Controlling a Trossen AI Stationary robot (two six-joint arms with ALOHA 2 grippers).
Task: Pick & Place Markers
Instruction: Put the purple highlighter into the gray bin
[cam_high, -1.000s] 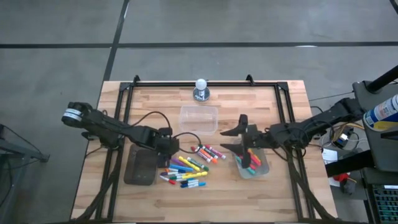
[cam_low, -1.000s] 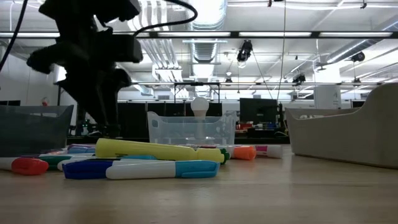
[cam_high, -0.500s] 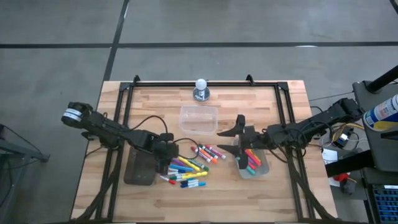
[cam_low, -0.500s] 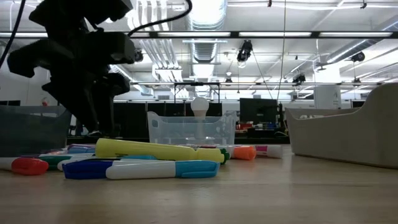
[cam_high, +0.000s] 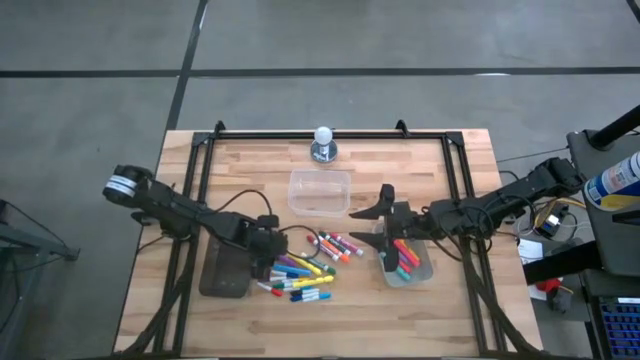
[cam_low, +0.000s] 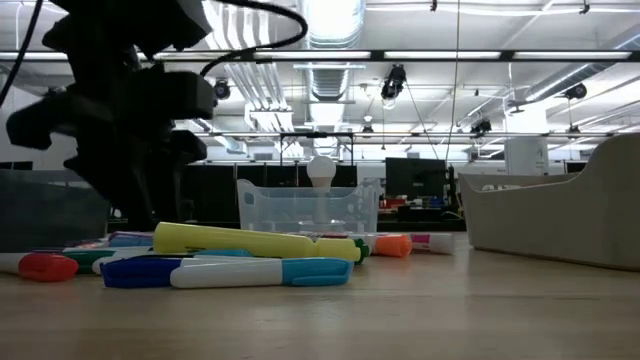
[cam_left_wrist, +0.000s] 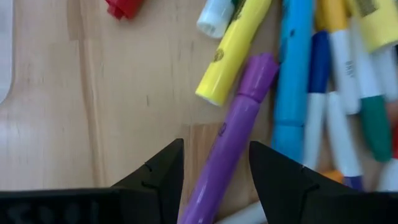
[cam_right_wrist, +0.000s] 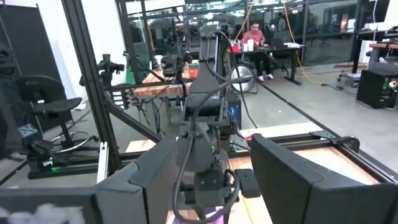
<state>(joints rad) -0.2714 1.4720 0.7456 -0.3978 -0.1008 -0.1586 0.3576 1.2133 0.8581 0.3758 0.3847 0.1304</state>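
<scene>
Now the left tool (cam_left_wrist: 211, 177) stands low over the loose markers (cam_high: 300, 268) on the table (cam_high: 250, 160), its open fingers (cam_left_wrist: 158, 171) straddling a purple marker (cam_left_wrist: 230, 146) that lies between them, not yet pinched. Over the last second this tool has moved toward 6 o'clock, from the 12 o'clock edge of the pile onto its 9 o'clock side, beside the dark tray (cam_high: 225, 270); judged from that, the approach is done and closing on the purple marker comes next. The right tool (cam_high: 385, 225) hangs open and empty at the 10 o'clock corner of the clear tub (cam_high: 408, 265) that already holds several markers, unmoved. A second clear tub (cam_high: 320, 190), at 12 o'clock from the pile, holds none.
</scene>
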